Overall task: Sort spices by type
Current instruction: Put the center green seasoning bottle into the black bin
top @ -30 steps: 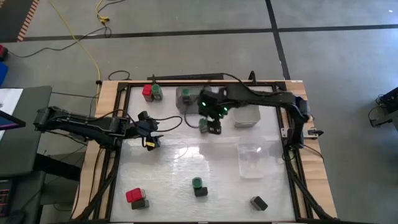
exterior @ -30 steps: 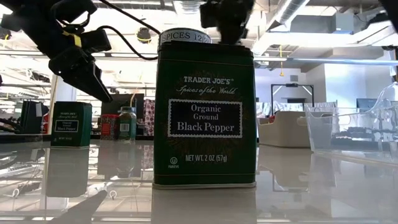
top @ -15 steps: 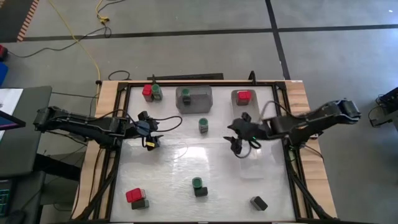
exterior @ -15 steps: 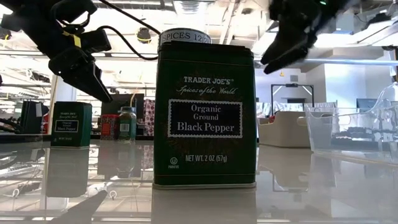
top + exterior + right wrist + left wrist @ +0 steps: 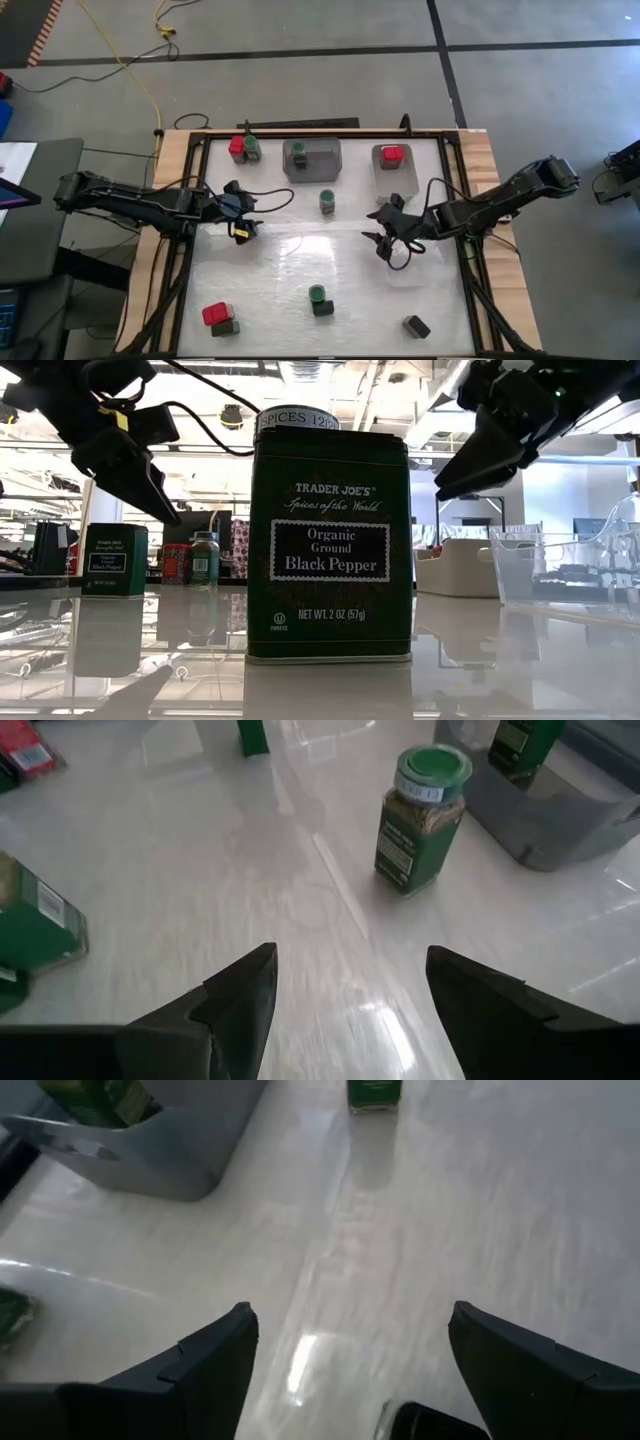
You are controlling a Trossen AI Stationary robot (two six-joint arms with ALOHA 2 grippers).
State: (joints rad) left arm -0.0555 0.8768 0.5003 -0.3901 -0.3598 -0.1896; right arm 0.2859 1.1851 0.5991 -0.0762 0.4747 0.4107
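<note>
My left gripper (image 5: 241, 216) (image 5: 350, 1370) hovers open over the table's left middle, holding nothing. My right gripper (image 5: 384, 236) (image 5: 350, 990) hovers open right of centre, beside a clear tray (image 5: 410, 258). A green-lidded jar (image 5: 327, 202) (image 5: 420, 815) stands upright on the table between them, apart from both. Another green-topped container sits in the grey tray (image 5: 312, 158) at the far edge. A red-topped box (image 5: 392, 155) sits in the second grey tray (image 5: 396, 178). A black pepper tin (image 5: 330, 545) stands close to the low camera.
A red box (image 5: 237, 147) and a green jar (image 5: 253, 150) stand at the far left. Near the front edge are a red box (image 5: 217, 314) beside a dark block (image 5: 226, 328), a green jar (image 5: 317, 294) next to a dark block (image 5: 322, 308), and another dark block (image 5: 416, 326).
My right gripper has swung away from the green-lidded jar by the grey tray, going toward the table's right and near edges and downward, and has turned as it went. The jar stays upright where it was. The red-topped box in the far right tray has come into view.
</note>
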